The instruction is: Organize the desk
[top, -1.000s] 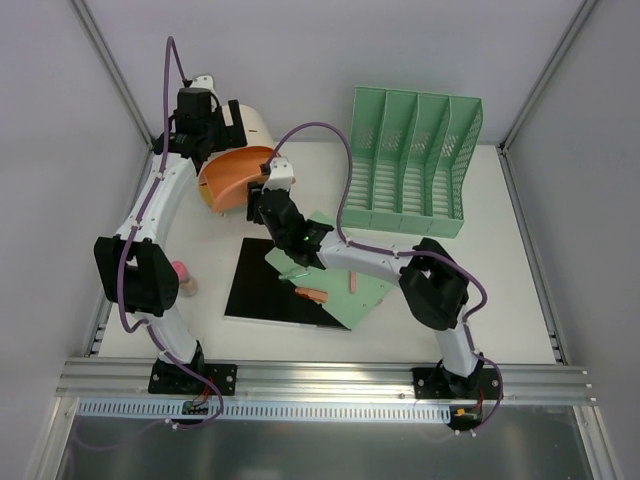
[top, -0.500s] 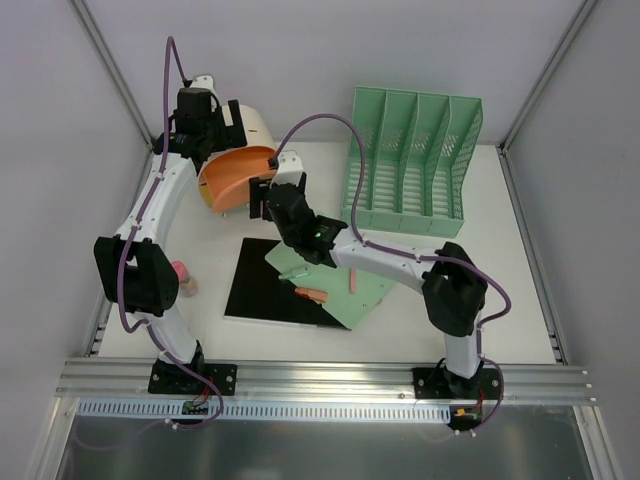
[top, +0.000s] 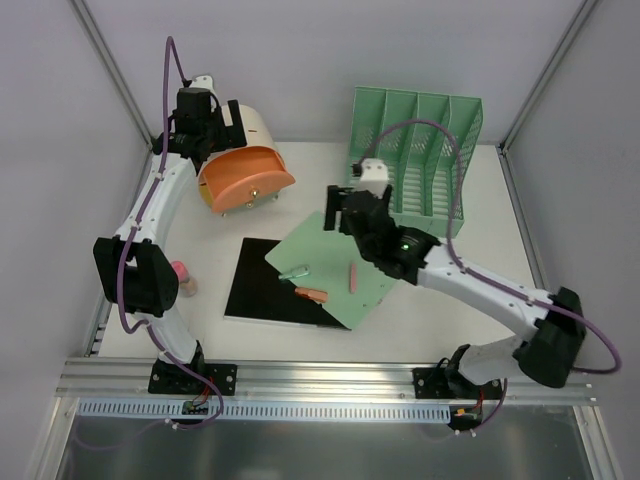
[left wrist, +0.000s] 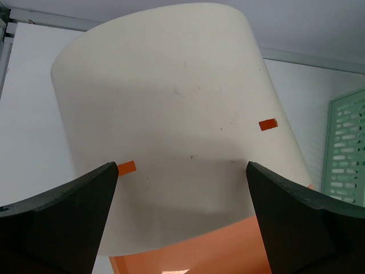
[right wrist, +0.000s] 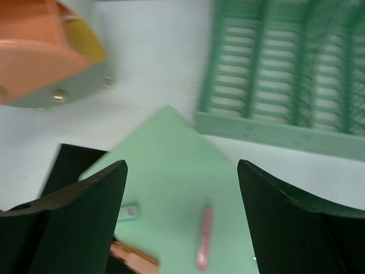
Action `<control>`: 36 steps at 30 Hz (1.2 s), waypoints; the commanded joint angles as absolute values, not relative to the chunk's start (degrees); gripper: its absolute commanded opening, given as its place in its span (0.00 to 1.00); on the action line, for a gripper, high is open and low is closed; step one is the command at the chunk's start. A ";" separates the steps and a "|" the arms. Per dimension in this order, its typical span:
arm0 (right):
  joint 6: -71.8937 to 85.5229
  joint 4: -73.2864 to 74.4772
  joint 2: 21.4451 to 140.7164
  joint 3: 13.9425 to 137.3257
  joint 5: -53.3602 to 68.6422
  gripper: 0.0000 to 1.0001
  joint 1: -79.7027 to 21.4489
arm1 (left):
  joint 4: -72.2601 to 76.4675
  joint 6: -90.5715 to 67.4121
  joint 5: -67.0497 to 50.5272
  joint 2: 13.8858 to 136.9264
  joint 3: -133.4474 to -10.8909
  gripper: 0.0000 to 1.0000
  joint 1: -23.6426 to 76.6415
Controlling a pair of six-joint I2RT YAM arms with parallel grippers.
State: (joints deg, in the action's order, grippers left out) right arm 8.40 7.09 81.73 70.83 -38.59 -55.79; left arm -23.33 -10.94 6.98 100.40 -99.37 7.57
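Observation:
The desk (top: 500, 250) is a white tabletop. At its back left a cream container with an orange inside (top: 245, 172) stands upright. My left gripper (top: 200, 125) hangs over its cream body (left wrist: 171, 103), jaws wide open, nothing held (left wrist: 181, 217). My right gripper (top: 338, 208) is open and empty above the back corner of a green sheet (top: 335, 262). In the right wrist view (right wrist: 182, 217) the sheet (right wrist: 171, 165) carries a pink pen (right wrist: 203, 237), an orange item (right wrist: 134, 260) and a small green piece (right wrist: 130, 212).
A green file rack (top: 415, 165) stands at the back right, just behind my right wrist. The green sheet partly overlaps a black sheet (top: 262, 285). A small pink object (top: 181, 275) sits by the left arm's elbow. Grey walls enclose the desk.
My right gripper has drawn away from the orange container's mouth, swung right toward the file rack and opened wider. The left arm has stayed put.

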 commanded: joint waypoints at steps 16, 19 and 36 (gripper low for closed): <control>30.75 46.75 60.55 50.10 -54.84 0.87 -46.85 | -26.10 -10.90 7.74 97.65 -98.35 0.99 8.09; 31.55 47.02 62.13 49.48 -54.67 0.87 -46.15 | -26.10 -11.07 7.30 97.65 -98.61 0.99 8.09; 29.62 33.59 71.19 43.86 -47.46 0.86 -41.92 | -25.58 -10.99 6.59 98.35 -98.79 0.99 8.09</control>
State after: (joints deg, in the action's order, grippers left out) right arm 28.47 38.46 70.54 44.82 -46.89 -42.19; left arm -23.64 -11.14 7.03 100.25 -99.37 7.57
